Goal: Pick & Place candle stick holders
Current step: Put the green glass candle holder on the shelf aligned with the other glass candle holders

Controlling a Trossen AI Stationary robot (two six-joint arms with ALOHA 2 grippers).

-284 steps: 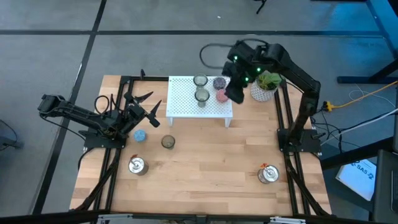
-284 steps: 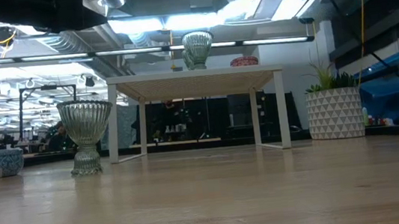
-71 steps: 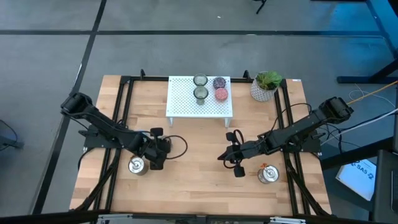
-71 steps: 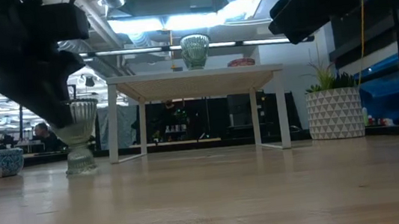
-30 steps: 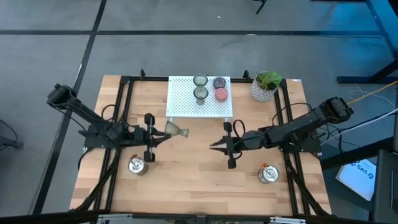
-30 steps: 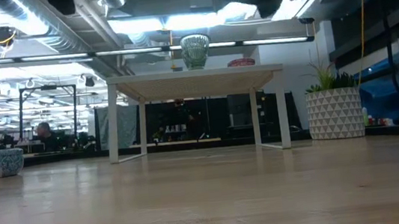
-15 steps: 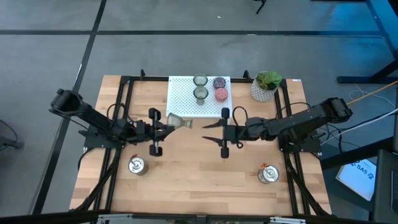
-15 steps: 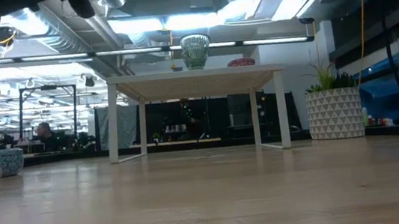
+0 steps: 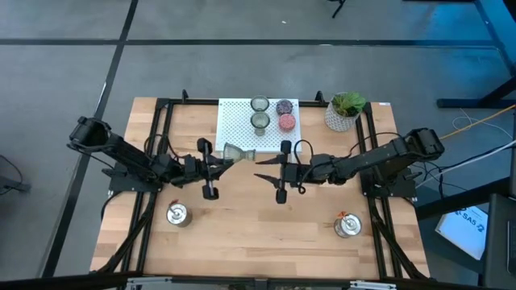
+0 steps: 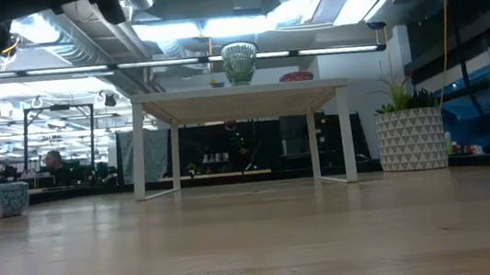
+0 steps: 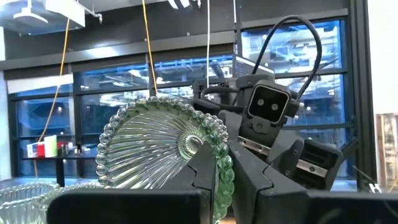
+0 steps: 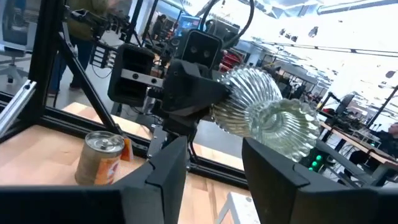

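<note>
The left gripper (image 9: 219, 163) holds a ribbed clear-glass candle stick holder (image 9: 237, 152) in the air, just in front of the white perforated rack (image 9: 234, 129), with its fingers (image 11: 214, 180) pinched on the glass's wide rim. The glass lies on its side, its long axis running level across the table from 1 arm to the other, wide bowl toward the left gripper and the foot pointing at the right arm.

The right gripper (image 9: 268, 169) faces it from the other side, jaws spread and empty, near the glass but not touching it. In the right wrist view the glass (image 12: 267, 117) hangs just beyond the 2 open fingers (image 12: 165, 168), roughly in line with the gap. This looks like a handover in mid-air, and the move likely turns on the right jaws closing along that axis around the glass while the left grip stays firm.

On the rack stand 2 olive-clear cups (image 9: 260, 113), a purple cup (image 9: 284, 106) and a pink cup (image 9: 287, 122). 2 silver holders (image 9: 176, 213) sit on the near table, 1 on each side.

Compared with half a second ago, the glass sits slightly farther toward the right arm, and the right gripper has come closer, so the gap between the 2 grippers has narrowed. 1 second ago both were lower on the table and farther apart.
</note>
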